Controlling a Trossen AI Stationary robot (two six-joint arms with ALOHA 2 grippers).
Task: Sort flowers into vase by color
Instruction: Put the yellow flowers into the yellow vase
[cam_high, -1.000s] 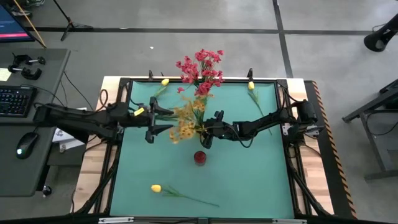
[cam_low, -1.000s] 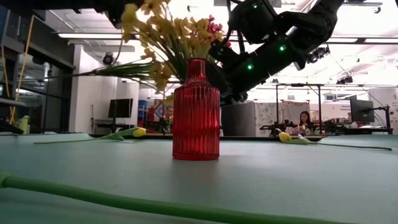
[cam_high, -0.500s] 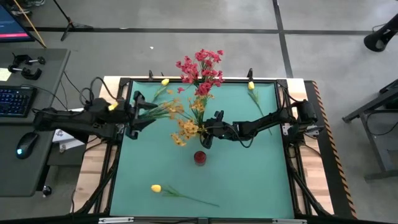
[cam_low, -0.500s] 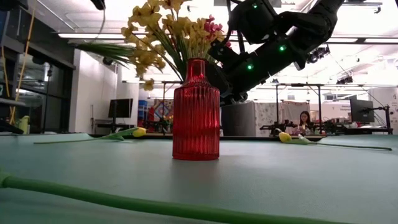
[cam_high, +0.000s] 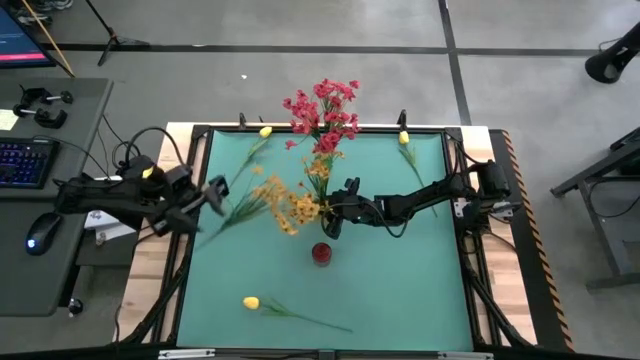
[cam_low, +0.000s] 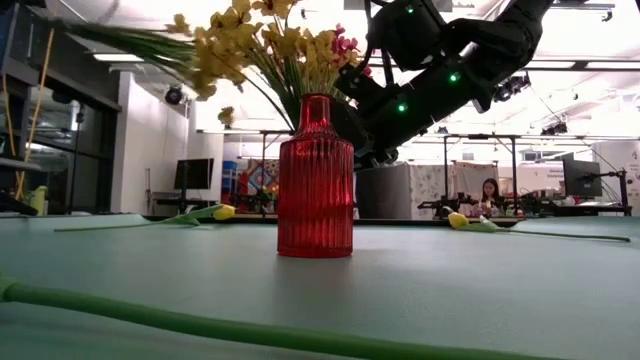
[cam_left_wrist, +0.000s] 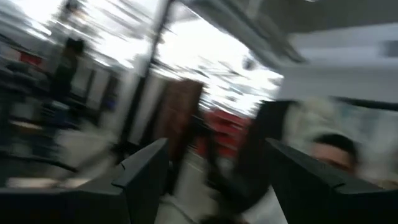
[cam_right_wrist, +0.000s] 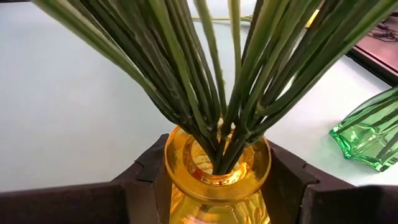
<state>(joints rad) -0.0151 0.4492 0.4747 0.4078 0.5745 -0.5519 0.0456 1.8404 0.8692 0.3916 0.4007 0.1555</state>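
My right gripper (cam_high: 335, 220) (cam_right_wrist: 217, 168) is shut on a yellow glass vase (cam_right_wrist: 217, 186) that holds many green stems, with orange-yellow blossoms (cam_high: 325, 110). An orange-yellow bunch (cam_high: 285, 205) (cam_low: 250, 40) stretches left from that vase. Its green end (cam_high: 225, 212) is blurred beside my left gripper (cam_high: 205, 200) (cam_left_wrist: 217, 168), whose fingers stand apart. A red vase (cam_high: 321, 253) (cam_low: 315, 180) stands upright on the mat, nearer than the yellow one. My left gripper is blurred, and I cannot tell whether it touches the orange-yellow bunch's green end. My right gripper pinches the yellow vase's neck (cam_right_wrist: 180, 171) between its two fingers, coming level from the table's right. The vase is upright; the red vase hides its base.
Single yellow tulips lie on the mat at the near left (cam_high: 250, 302), the far left (cam_high: 265, 131) and the far right (cam_high: 403, 137). A green glass vase (cam_right_wrist: 367, 134) stands upright near the yellow vase. A desk with a keyboard stands left of the table.
My left gripper has drawn back fast toward the table's left edge, away from the yellow vase. The orange-yellow bunch's green end has swung left and toward the near edge, and it shows higher in the low view. The blossoms beside the vase have stayed about where they were.
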